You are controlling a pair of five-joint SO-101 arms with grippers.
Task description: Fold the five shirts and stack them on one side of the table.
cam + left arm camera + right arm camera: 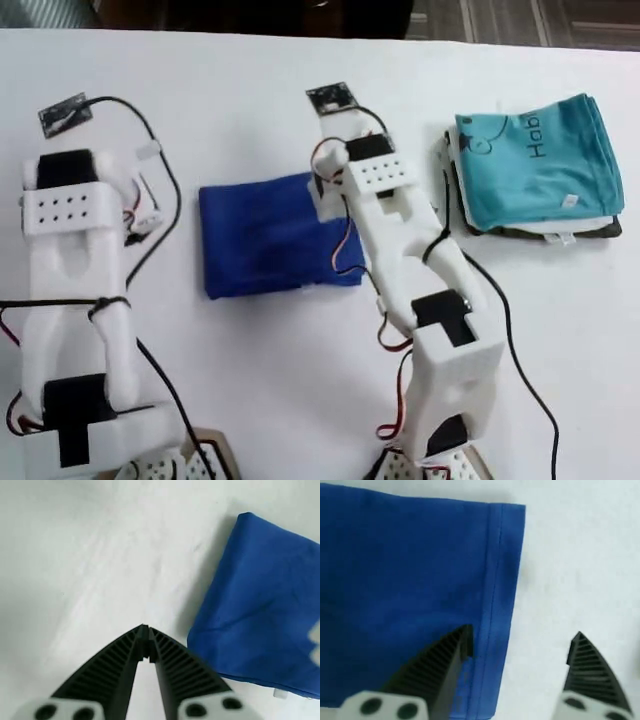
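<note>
A folded blue shirt [270,235] lies flat at the table's middle. My right gripper [520,645] is open at that shirt's hemmed right edge [492,605]: one finger [455,647] is above the blue cloth, the other [585,652] above the bare table beside it. In the high view the right arm [385,200] reaches over the shirt's right side. My left gripper [146,642] is shut with nothing in it, over bare table just left of the blue shirt [260,610]. At the right side sits a stack of folded shirts with a teal shirt [535,165] on top.
The left arm [65,210] stands over the table's left part. Black and red cables [165,180] loop off both arms across the white table [250,110]. The table's far edge runs along the top of the high view.
</note>
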